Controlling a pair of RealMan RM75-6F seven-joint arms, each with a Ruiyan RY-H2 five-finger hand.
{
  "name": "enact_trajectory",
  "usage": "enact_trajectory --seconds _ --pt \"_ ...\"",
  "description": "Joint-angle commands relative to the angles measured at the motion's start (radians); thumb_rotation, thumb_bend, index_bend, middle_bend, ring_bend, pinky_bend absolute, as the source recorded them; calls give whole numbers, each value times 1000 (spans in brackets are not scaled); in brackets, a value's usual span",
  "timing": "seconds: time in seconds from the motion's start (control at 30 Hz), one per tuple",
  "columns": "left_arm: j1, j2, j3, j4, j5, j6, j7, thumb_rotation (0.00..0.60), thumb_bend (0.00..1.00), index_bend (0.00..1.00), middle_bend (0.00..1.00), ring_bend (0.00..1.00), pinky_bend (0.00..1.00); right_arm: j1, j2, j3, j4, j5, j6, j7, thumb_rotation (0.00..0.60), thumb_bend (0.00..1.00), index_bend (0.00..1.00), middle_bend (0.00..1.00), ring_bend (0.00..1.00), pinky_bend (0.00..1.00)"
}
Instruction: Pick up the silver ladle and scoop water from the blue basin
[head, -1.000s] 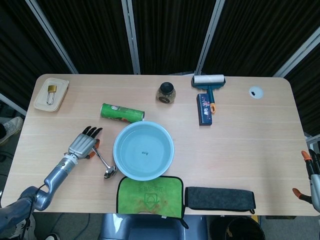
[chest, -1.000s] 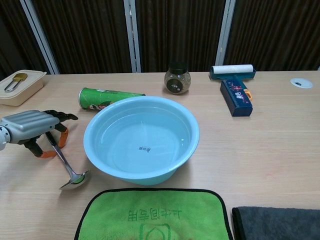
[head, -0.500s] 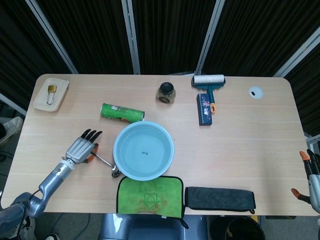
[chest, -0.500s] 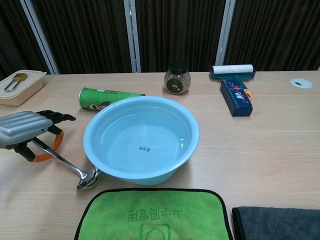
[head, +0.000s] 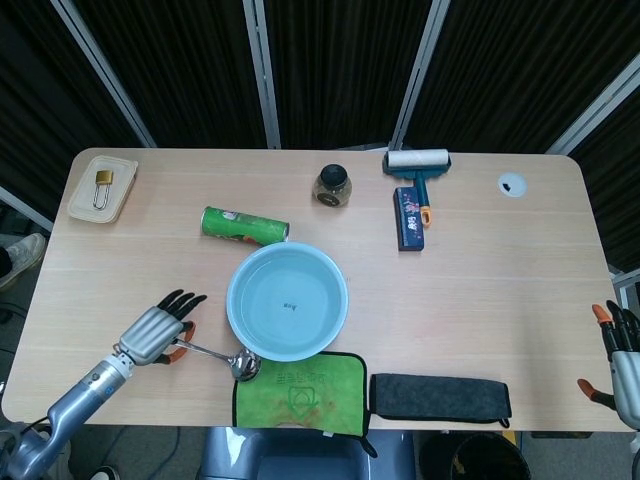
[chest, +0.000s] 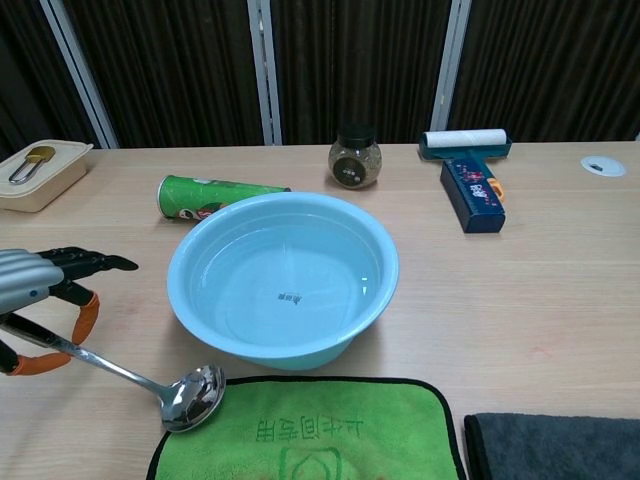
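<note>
From the head view, we have the silver ladle (head: 215, 354) in our left hand (head: 155, 331) at the lower left of the frame. Its handle runs rightward to a bowl that sits just off the lower left rim of the blue basin (head: 287, 301), at the top left corner of the green cloth (head: 298, 391). To do this step well, we judge that we should raise the bowl clear of the basin's rim before swinging it inward. Then we tip it down into the water and level it out so the scoop stays full, keeping the handle from twisting in our grasp. The hand lies palm down, dark fingers (head: 183, 299) fanned toward the upper right, the forearm trailing off to the lower left corner. Our right hand (head: 622, 352) sits at the right edge of the frame, away from the work; its fingers are spread open.

From the chest view, the left hand (chest: 35, 283) is at the left edge, upper fingers stretched out flat toward the basin (chest: 283, 277). The ladle (chest: 140, 378) handle is pinched beneath them. The handle slopes down to the right. The shiny bowl faces up at the edge of the green cloth (chest: 305, 432), near the basin's front wall but not visibly touching it. The right hand does not appear here.
</note>
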Motion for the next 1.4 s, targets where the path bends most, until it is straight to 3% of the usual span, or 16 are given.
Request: enact_trajectory --seconds 0.03,0.3,0.73,1.4 --pt "18 82 29 -115 31 36 8 600 415 652 0 0 0 -1 0 -3 -2 -7 2 1 600 0 0 0 0 0" --pt "23 178 35 -264 50 58 17 600 412 661 0 0 0 -4 2 -11 -7 -27 11 6 600 0 0 0 0 0" --pt "10 236 9 -381 102 82 33 600 412 671 0 0 0 -13 12 -17 -11 -48 31 24 600 0 0 0 0 0" --pt "-79 276 -127 -467 -5 -2 -54 600 434 670 0 0 0 -13 24 -15 -4 -45 27 61 600 0 0 0 0 0"
